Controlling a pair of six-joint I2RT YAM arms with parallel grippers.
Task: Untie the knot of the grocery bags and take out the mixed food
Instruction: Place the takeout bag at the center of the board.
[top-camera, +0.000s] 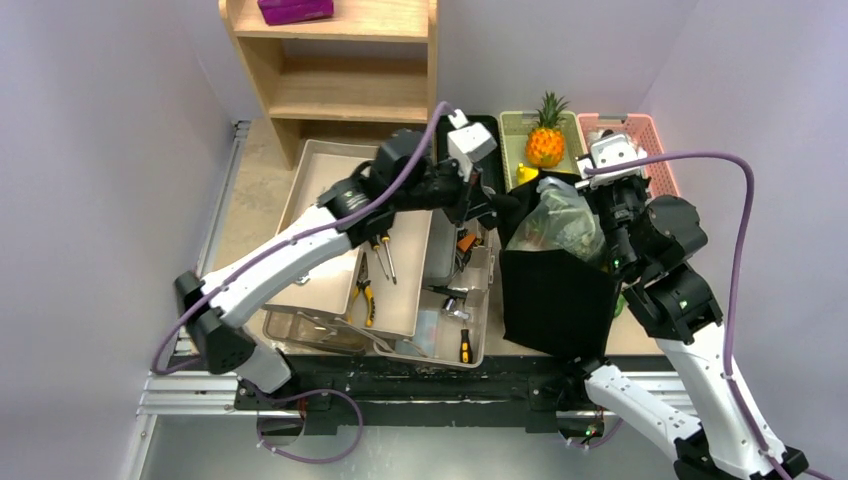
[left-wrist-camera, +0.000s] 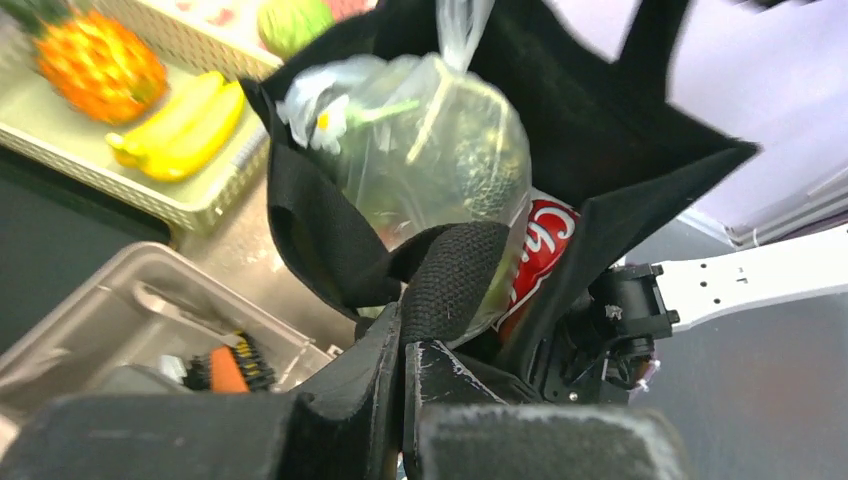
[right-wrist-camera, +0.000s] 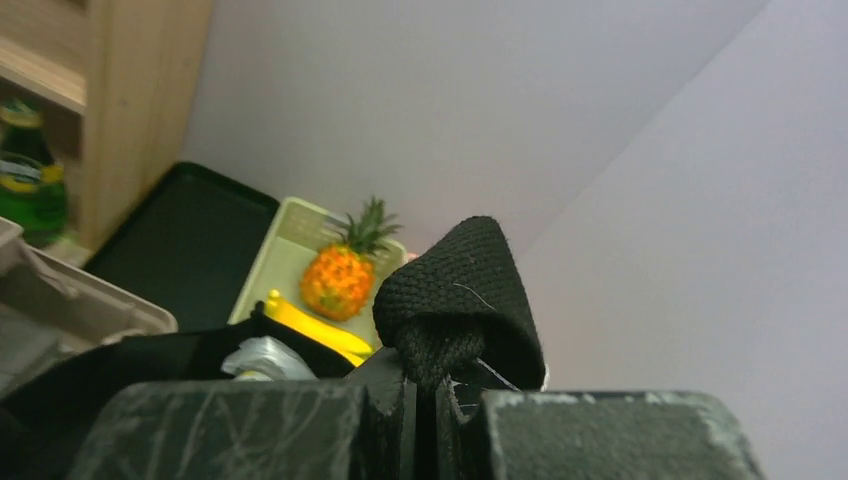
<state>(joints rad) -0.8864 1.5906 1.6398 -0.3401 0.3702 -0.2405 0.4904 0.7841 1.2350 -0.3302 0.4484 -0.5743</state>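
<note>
My left claw was clamped on one strap of the black bag, and my right claw was clamped on the other strap. The bag was held up between them at the table's right side, with the plastic bag and a chip packet inside.

A: How many bags does the table carry?
B: Two; one black cloth bag at four o'clock; one clear plastic bag in its mouth; two strap handles show.
A: And the fruit?
B: One pineapple and two bananas at one o'clock; one round green fruit just beyond them.
A: Baskets?
B: Two; one pale green basket; one pink basket.
A: What else?
B: One red chip packet; one green bottle; one wooden shelf at twelve o'clock; one black tray; two arms, the left arm and the right arm; the tools in the bins at nine o'clock lie too tangled to count.
</note>
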